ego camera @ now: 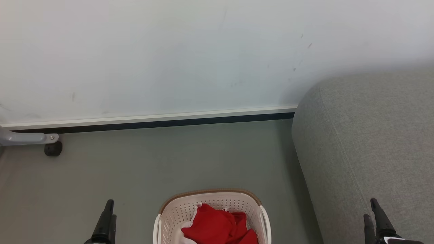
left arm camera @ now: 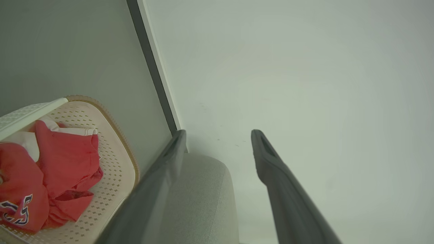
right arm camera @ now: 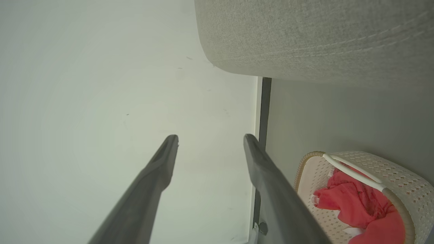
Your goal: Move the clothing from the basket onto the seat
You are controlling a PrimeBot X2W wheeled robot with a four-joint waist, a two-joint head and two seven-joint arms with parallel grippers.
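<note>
The cream basket (ego camera: 169, 213) with a brown rim stands on the floor at the bottom centre of the head view. Red clothing (ego camera: 217, 227) with a bit of white cloth lies bunched inside it. The grey seat (ego camera: 366, 145) rises just to the basket's right. My left gripper (ego camera: 111, 209) hangs left of the basket, and my right gripper (ego camera: 369, 208) hovers over the seat's near part. The left gripper (left arm camera: 219, 133) is open and empty, with the basket (left arm camera: 118, 135) and the lettered clothing (left arm camera: 64, 156) off to its side. The right gripper (right arm camera: 211, 137) is also open and empty.
A pale wall (ego camera: 203, 54) with a white and black baseboard (ego camera: 152, 120) runs behind the grey floor (ego camera: 169, 156). A grey metal leg with a black caster (ego camera: 53, 148) stands at the far left by the wall.
</note>
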